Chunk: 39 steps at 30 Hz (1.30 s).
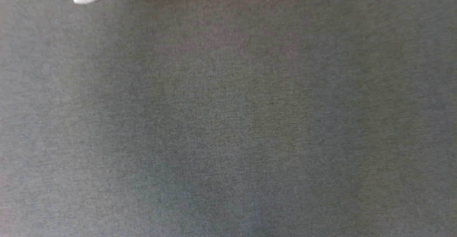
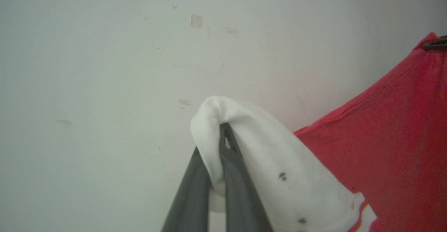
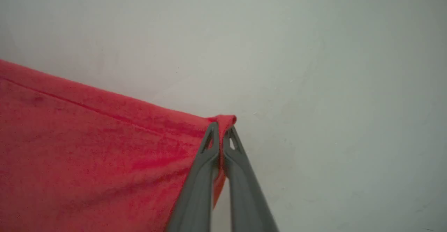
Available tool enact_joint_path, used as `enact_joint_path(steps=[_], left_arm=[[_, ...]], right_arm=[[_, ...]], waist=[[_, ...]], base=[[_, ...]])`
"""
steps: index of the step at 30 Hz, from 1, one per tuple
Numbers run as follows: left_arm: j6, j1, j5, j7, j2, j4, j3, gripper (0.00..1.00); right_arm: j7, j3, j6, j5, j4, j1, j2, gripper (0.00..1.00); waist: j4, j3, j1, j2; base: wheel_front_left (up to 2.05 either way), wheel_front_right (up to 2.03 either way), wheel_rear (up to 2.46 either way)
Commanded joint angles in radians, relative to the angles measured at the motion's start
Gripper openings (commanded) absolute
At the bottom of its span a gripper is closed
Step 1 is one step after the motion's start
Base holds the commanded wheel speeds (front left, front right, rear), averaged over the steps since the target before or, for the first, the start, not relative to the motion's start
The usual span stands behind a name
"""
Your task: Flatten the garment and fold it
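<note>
The left tool (image 2: 223,136) clamps the white sleeve (image 2: 269,151) of the red fabric shirt (image 2: 384,137); the right tool (image 3: 221,131) pinches its red hem corner, centre frame

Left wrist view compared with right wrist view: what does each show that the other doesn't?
Left wrist view, not the right: the left gripper shut on the white sleeve, and chipped spots on the pale surface behind. Right wrist view, not the left: the right gripper pinching a red hemmed corner. Both: the red shirt stretched in front of that pale surface.
</note>
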Motion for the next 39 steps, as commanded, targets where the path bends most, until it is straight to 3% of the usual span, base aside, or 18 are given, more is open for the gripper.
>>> enact_joint_path(steps=[1,13,20,26,33,39], left_arm=[[-0.006,-0.018,-0.021,-0.021,0.008,0.004,-0.019,0.0],[-0.007,0.017,-0.175,-0.128,0.087,-0.061,-0.164,0.0],[-0.007,0.152,-0.282,-0.14,0.161,-0.229,-0.203,0.0],[-0.004,0.371,-0.307,-0.141,0.223,-0.406,-0.182,0.0],[0.079,0.713,-0.303,-0.141,0.259,-0.573,-0.128,0.0],[0.139,0.965,-0.274,-0.141,0.255,-0.634,-0.136,0.0]], right_arm=[[-0.016,-0.013,-0.001,-0.017,0.009,-0.018,-0.009,0.0],[-0.1,-0.036,-0.001,-0.063,-0.003,-0.007,-0.015,0.0],[-0.159,0.03,-0.001,0.038,-0.103,0.124,-0.043,0.0],[-0.15,0.069,-0.001,0.167,-0.351,0.409,-0.092,0.0],[-0.076,0.032,-0.001,0.252,-0.683,0.818,-0.104,0.0],[-0.045,0.002,-0.001,0.279,-0.812,1.096,-0.054,0.0]], waist=[[0.014,0.078,-0.0003,0.0001],[0.041,0.221,-0.0003,0.0001],[0.045,0.213,-0.0003,0.0001],[0.042,0.142,-0.0003,0.0001],[0.036,0.037,-0.0003,0.0001],[0.034,-0.048,-0.0003,0.0001]], base=[[0.0,0.0,0.0],[0.0,0.0,0.0],[0.0,0.0,0.0],[0.0,0.0,0.0],[0.0,0.0,0.0],[0.0,0.0,0.0]])
